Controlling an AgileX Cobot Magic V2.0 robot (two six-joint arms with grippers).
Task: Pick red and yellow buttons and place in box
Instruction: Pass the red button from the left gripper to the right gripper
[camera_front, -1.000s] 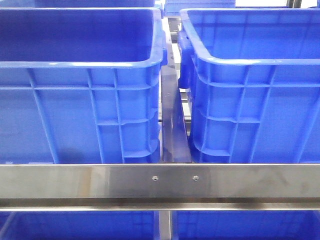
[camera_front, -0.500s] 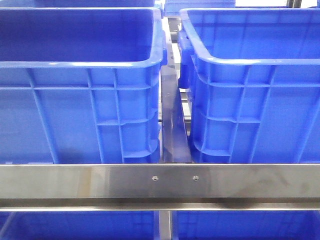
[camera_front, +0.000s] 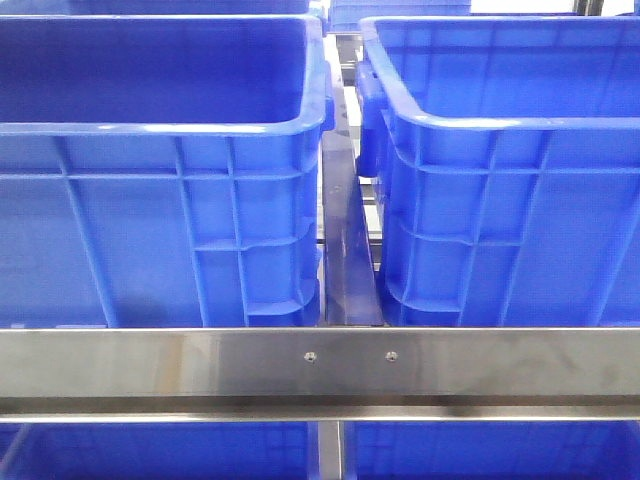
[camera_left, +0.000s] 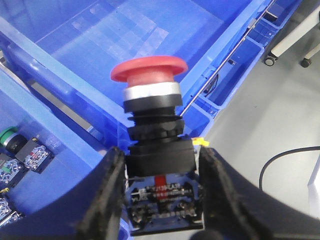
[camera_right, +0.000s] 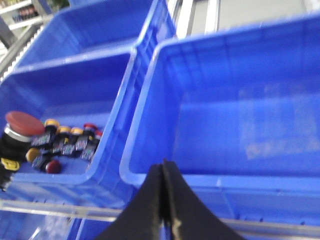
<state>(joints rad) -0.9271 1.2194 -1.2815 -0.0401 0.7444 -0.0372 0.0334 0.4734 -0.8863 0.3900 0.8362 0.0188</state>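
Nothing has shifted in the front view since the earlier frames. Left gripper (camera_left: 162, 200) pinches a red button (camera_left: 149, 70) by its black body, centre frame, over a blue box (camera_left: 135, 40). Right gripper (camera_right: 163, 200) pressed together, apparently empty; more buttons (camera_right: 70, 137) lower left in another crate (camera_right: 75, 75).

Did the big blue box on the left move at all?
No. The left crate sits the same against the steel rail and the right crate.
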